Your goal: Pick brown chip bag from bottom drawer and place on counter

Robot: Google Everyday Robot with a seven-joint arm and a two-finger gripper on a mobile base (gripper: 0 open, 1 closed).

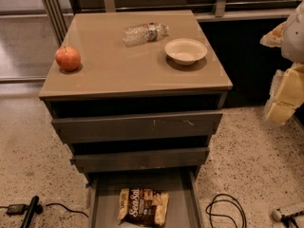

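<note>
the crinkly dark-brown chip bag lies flat in the open grey bottom drawer. the pale gripper hangs at the right edge, beside the glossy beige counter; it is open and holds nothing.

3 drawers, 1 each: apple, bottle, bowl, bag, right-edge end effector

The counter carried an apple near its left edge, a bottle on its side and a bowl. The bottom drawer held the brown chip bag. The gripper hung right of the counter.
</note>
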